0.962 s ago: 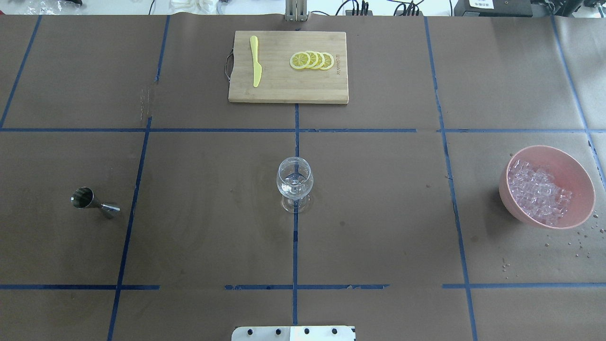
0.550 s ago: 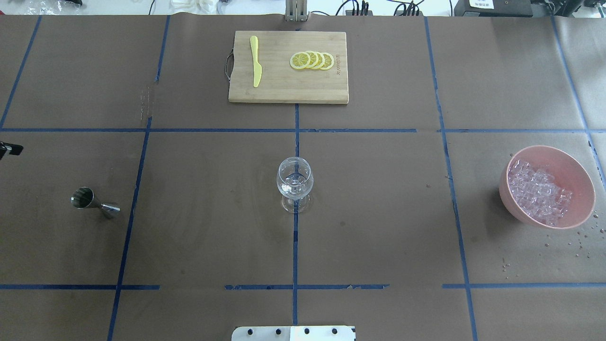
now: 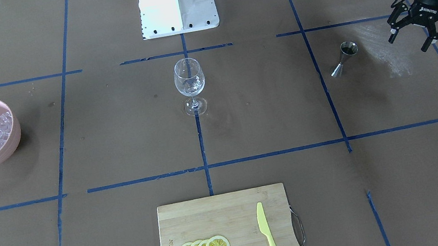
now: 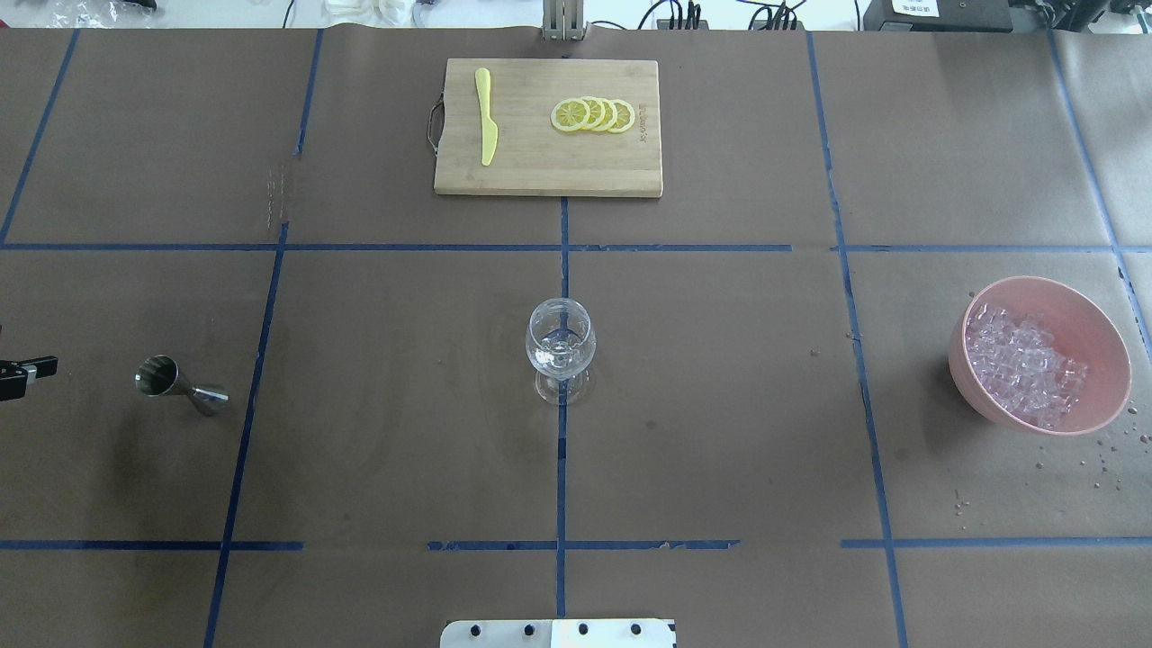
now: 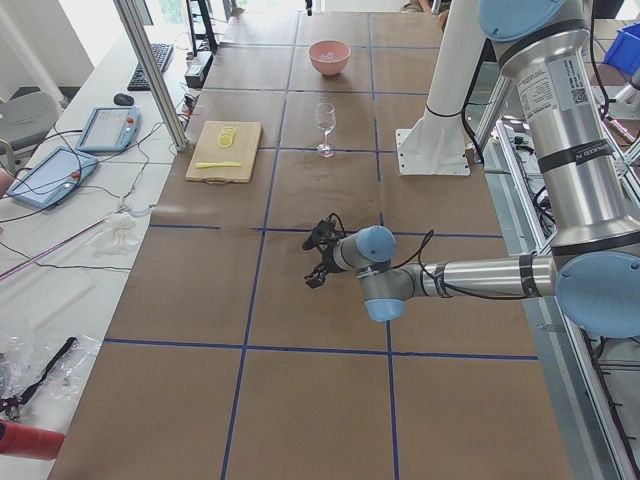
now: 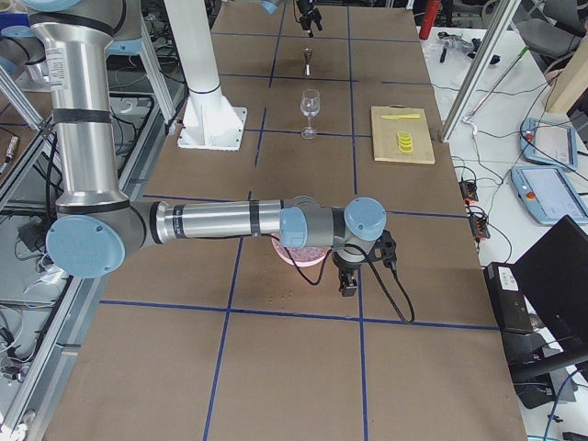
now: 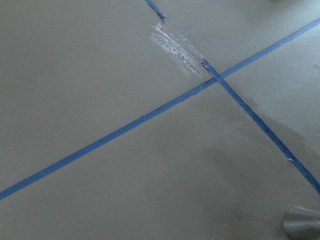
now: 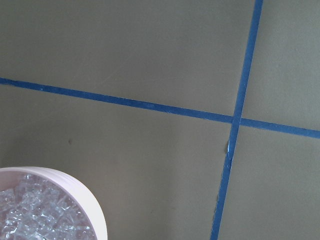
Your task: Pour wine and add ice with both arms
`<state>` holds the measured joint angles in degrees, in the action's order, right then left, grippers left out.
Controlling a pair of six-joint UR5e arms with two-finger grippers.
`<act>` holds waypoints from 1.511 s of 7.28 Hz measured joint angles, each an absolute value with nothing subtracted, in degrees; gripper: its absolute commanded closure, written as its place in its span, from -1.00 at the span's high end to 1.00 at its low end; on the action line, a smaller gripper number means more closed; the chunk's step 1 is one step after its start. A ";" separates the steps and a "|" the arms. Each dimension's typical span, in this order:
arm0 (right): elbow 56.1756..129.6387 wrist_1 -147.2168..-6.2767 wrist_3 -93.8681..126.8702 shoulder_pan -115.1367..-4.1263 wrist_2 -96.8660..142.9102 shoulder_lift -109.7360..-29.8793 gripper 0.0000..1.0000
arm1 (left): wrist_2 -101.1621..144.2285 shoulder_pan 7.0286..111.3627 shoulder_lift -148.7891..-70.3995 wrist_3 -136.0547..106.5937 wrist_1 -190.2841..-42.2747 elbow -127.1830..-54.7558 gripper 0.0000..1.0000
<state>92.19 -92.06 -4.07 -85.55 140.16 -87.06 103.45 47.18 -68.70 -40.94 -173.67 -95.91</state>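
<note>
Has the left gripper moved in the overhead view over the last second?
Yes. The left gripper has slid down the view's left edge, toward the robot, and is now level with the jigger.

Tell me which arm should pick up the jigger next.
Left. The left gripper hangs open close beside the jigger, which stands upright on that side of the table. The right arm is at the far end, by the bowl of ice.
</note>
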 measured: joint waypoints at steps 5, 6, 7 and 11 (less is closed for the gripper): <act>93.79 -91.51 -3.87 -85.53 140.43 -87.13 1.00 | 70.72 23.59 -63.39 -58.93 -180.39 -95.88 0.97; 94.12 -91.55 -3.87 -85.55 140.47 -87.16 1.00 | 63.97 18.41 -63.28 -61.70 -180.42 -95.94 0.97; 94.29 -91.57 -3.87 -85.55 140.50 -87.22 1.00 | 57.06 13.27 -63.38 -62.96 -180.42 -96.03 0.97; 94.53 -91.58 -3.87 -85.59 140.61 -87.58 1.00 | 39.23 0.08 -67.22 -63.64 -176.53 -96.16 0.98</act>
<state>94.53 -91.58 -3.87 -85.59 140.61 -87.58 39.23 0.08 -67.22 -63.64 -176.53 -96.16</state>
